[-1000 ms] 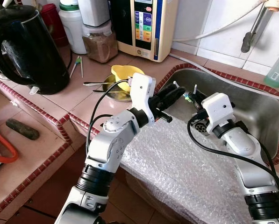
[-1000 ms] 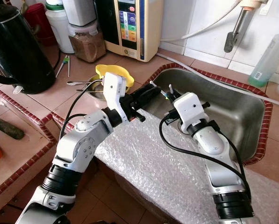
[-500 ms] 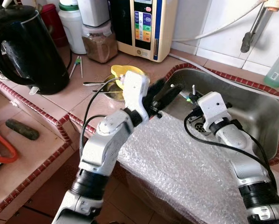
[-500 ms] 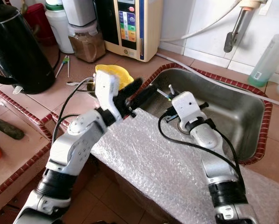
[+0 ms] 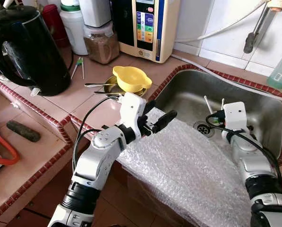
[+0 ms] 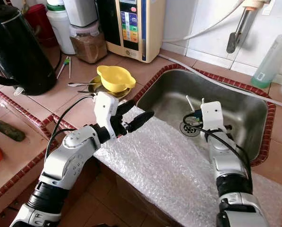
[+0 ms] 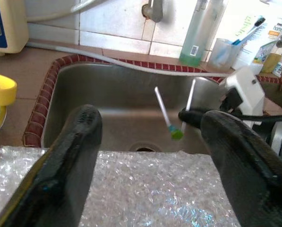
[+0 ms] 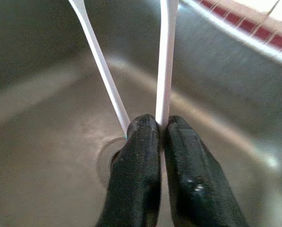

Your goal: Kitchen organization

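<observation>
Training chopsticks upright, free ends skyward, pinched in right tool over sink; left tool agape.

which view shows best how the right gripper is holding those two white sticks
The right wrist view: the right gripper is shut on the white sticks, which splay apart. Left wrist view shows them side-on; the eye views, small over the sink.

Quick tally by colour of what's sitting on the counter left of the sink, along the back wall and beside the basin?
Black: 1, kettle
Yellow: 1, bowl
White: 2, jug and canister
Cream: 1, water purifier
Red: 1, container
Total: more than 6, counting the brown-filled jar, metal bowl and chopsticks
</observation>
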Available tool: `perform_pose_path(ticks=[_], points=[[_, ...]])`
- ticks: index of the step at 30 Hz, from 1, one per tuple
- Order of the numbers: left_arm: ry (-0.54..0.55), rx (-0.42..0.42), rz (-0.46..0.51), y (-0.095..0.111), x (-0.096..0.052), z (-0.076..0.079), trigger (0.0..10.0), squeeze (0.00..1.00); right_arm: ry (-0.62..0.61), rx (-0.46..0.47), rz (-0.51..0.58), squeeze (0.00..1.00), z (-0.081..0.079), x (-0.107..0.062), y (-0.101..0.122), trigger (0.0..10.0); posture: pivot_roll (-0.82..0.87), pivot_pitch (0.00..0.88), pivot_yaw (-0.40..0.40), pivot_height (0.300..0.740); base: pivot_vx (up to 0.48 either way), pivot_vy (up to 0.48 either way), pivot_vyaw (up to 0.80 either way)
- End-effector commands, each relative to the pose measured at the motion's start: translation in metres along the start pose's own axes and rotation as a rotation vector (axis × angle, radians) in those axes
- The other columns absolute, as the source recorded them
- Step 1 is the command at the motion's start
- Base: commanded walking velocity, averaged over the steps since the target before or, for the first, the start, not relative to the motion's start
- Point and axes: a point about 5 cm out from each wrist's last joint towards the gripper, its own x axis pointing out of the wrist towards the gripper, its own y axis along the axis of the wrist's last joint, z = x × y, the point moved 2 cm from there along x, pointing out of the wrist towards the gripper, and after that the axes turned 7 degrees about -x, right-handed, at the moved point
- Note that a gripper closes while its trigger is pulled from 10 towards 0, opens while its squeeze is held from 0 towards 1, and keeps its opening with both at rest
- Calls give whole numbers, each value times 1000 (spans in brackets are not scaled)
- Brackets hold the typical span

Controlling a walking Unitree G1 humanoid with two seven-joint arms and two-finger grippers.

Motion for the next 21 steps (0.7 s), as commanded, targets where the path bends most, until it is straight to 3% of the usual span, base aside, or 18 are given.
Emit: perform_pose_path(ticks=[1,16,19,21], points=[[-19,16,-15,0,2,3,10000,1000,20,35,-26,1000,-5,2,-3,10000,-109,65,67,740,0,0,0],[-25,59,-74,-12,1,3,10000,1000,-33,86,-27,1000,-4,3,-5,10000,-108,63,68,740,0,0,0],[-11,60,-68,-11,2,2,10000,1000,-37,80,5,1000,-3,3,-1,10000,-108,63,68,740,0,0,0],[60,102,-31,-4,3,-8,10000,1000,-37,136,68,1000,-5,2,11,10000,-108,65,67,740,0,0,0]])
